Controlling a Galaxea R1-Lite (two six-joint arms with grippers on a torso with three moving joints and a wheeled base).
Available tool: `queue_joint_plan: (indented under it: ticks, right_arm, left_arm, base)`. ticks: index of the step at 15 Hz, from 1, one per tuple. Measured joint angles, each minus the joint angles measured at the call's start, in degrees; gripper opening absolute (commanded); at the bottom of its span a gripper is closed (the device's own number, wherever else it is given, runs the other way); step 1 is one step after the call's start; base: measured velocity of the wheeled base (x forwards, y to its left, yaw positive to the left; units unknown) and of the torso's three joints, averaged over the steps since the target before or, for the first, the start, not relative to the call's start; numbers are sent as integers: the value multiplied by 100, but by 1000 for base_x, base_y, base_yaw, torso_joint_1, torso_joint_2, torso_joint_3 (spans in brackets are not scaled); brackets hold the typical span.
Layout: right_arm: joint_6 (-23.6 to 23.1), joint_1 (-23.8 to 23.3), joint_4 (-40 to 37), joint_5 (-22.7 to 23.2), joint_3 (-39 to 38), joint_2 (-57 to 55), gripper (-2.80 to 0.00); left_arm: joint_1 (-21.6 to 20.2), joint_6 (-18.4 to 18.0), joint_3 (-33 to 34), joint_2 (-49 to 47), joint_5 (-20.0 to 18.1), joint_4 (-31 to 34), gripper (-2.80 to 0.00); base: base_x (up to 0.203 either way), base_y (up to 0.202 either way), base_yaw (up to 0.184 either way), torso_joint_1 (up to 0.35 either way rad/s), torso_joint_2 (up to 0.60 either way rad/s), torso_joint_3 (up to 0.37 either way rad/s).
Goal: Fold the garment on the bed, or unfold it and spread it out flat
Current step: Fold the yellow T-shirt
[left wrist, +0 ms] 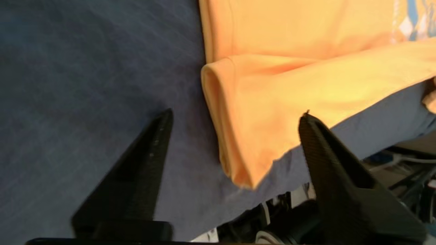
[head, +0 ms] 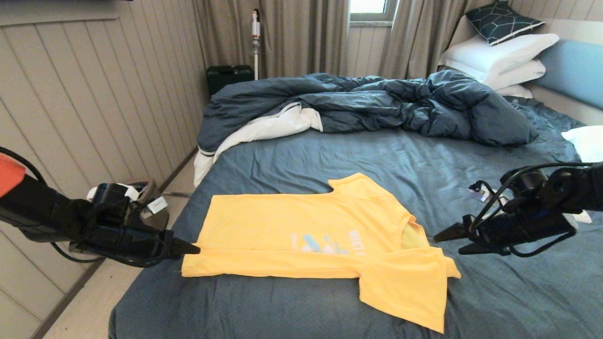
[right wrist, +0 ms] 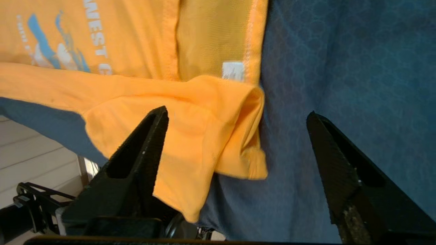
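suitcase (head: 229,76) black, by wall | vacuum (head: 256,40) upright | curtains (head: 301,35) drawn

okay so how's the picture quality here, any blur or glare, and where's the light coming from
Head view: sharp, daylight from the window behind the curtains, blowing out the white pillows. Left wrist view: the black gripper finger is smeared, the bright yellow T-shirt soft. Right wrist view: crisp, the T-shirt's print legible.

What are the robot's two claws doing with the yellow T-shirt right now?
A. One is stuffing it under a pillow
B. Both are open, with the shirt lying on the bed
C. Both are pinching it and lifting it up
B: the left gripper and right gripper both show spread fingers holding nothing, and the yellow T-shirt lies on the bed.
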State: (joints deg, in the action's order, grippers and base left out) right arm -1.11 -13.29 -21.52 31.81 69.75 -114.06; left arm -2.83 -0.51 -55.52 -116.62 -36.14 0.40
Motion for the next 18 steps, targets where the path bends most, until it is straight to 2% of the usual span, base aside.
queue_joint_plan:
  ticks: [2, 3, 7, 13, 14, 15, 18]
  right_arm:
    - [-29, -29, 0, -2, -190, 250, 0]
    - [-52, -42, 5, 0, -299, 381, 0]
    - [-176, -87, 2, 0, -728, 884, 0]
    - [-541, -136, 20, 0, -1767, 1491, 0]
    - [-560, -111, 24, 0, -1908, 1558, -98]
    - [-579, -78, 29, 0, -2031, 1615, -280]
    - [-619, 219, 33, 0, -2321, 1774, -280]
  left_arm:
    - [-120, 0, 158, 202, -4, -56, 0]
    - [-196, -1, 245, 300, -8, -62, -280]
    - [-508, -53, 715, 702, -33, -62, -280]
    - [-698, -409, 1791, 1559, -247, -42, -280]
    - [-701, -417, 1965, 1728, -261, -35, -280]
    - [-706, -422, 2158, 1898, -268, -30, -280]
    - [-708, -409, 2506, 2255, -275, -18, -280]
  base:
    - [0, 0, 0, 0, 0, 0]
    - [0, 0, 0, 0, 0, 0]
    - [0, 0, 0, 0, 0, 0]
    - [0, 0, 0, 0, 0, 0]
    - [0, 0, 0, 0, 0, 0]
    - [0, 0, 0, 0, 0, 0]
    - [0, 0, 0, 0, 0, 0]
